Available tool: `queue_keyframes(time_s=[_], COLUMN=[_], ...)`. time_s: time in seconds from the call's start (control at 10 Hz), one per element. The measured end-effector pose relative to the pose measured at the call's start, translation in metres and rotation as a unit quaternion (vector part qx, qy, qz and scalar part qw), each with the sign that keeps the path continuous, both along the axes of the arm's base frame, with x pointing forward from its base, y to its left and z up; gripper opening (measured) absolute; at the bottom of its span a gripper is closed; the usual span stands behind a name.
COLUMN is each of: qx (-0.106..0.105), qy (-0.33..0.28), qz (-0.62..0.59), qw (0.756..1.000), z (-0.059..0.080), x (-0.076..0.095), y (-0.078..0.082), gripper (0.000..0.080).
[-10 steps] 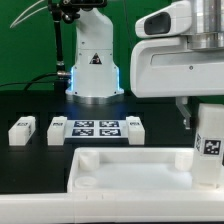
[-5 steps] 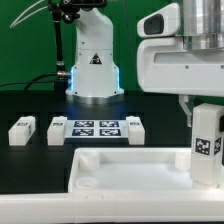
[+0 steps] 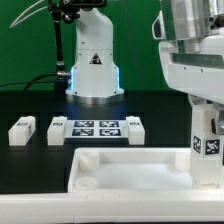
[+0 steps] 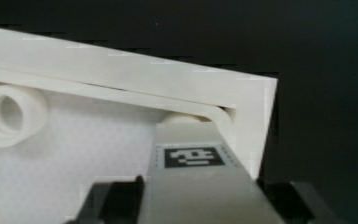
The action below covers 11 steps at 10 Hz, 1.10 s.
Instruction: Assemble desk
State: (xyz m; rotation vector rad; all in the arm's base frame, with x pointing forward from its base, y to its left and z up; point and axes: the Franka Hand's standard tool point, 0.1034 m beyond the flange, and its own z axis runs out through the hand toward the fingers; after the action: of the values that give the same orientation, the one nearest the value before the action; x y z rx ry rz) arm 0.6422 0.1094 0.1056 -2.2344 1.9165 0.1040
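The white rimmed desk top (image 3: 130, 170) lies at the front of the black table. A round corner socket (image 3: 88, 183) shows at its end on the exterior view's left. My gripper (image 3: 208, 108) is opening around a white square-section leg (image 3: 208, 135) with a tag, upright over the top's corner on the exterior view's right. In the wrist view the leg (image 4: 197, 165) sits between my dark fingers (image 4: 108, 200), its far end at the top's corner (image 4: 211, 118), next to a round socket (image 4: 11, 115). Three loose legs (image 3: 21, 131) (image 3: 57, 130) (image 3: 137, 130) lie behind.
The marker board (image 3: 96, 128) lies flat between two of the loose legs. The robot base (image 3: 93, 62) stands behind it. A green wall closes the back.
The gripper has turned in place, and the leg is still at the top's corner.
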Motion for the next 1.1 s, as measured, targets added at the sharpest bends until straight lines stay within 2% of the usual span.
queue_keyframes(time_s=[0.1,0.2,0.3,0.5,0.7,0.8,0.9,1.1], qx=[-0.005,-0.018,-0.029,-0.045,-0.048,-0.051,-0.054,-0.069], qy=[-0.005,-0.015,-0.026,-0.042,-0.05,-0.057,-0.064,-0.08], qz=[0.03,0.101,0.174,0.319,0.359,0.401,0.449,0.596], qw=[1.0,0.995,0.984,0.946,0.931,0.913,0.89,0.796], z=[0.0,-0.0001,0.0012,0.0014,0.0012,0.0011,0.0012,0.0022], x=[-0.0002,-0.0011,0.0001,-0.0015,-0.001,-0.0009,-0.0007,0.0014], y=[0.0006,0.0028,0.0028,0.0031,0.0009,0.0002,-0.0016,-0.0048], gripper=[0.0375,0.0514,0.061,0.0641,0.0648,0.0648,0.0648,0.0648])
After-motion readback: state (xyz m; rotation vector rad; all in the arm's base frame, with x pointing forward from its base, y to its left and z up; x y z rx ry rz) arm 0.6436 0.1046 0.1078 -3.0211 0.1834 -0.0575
